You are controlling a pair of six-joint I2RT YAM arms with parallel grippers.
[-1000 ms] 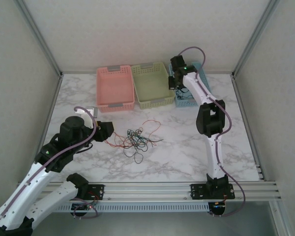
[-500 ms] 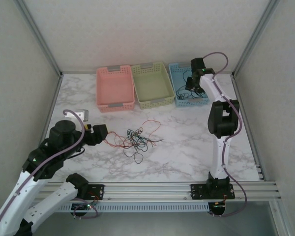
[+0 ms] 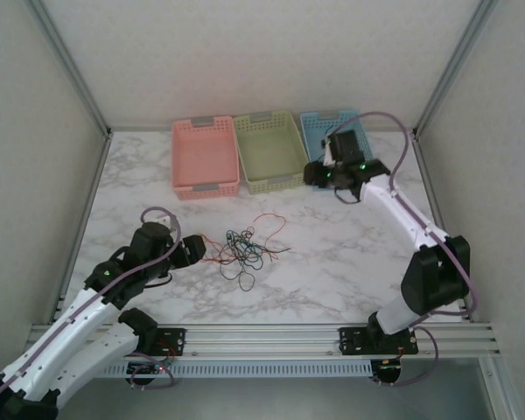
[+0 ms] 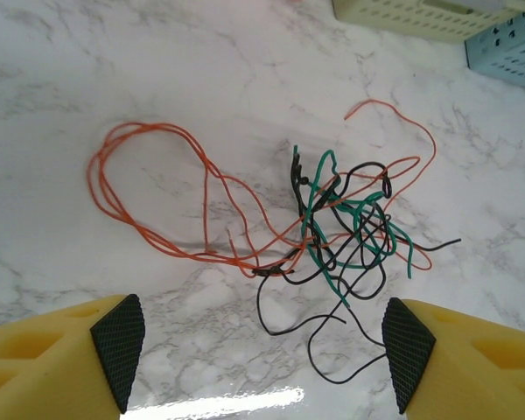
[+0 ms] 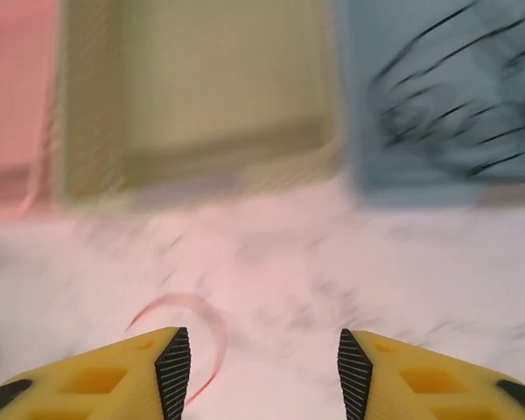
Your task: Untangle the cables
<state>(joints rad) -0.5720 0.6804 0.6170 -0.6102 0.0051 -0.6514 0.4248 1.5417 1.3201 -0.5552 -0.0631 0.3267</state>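
Tangled cables on marble table, left gripper and right gripper both spread, empty; risk: dragging whole knot if several strands pinched together.

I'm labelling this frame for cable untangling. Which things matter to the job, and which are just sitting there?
Job in hand:
- tangled cables
- left end effector, open, facing them
- right end effector, open

Lying about:
- pink basket
- green basket
- blue basket
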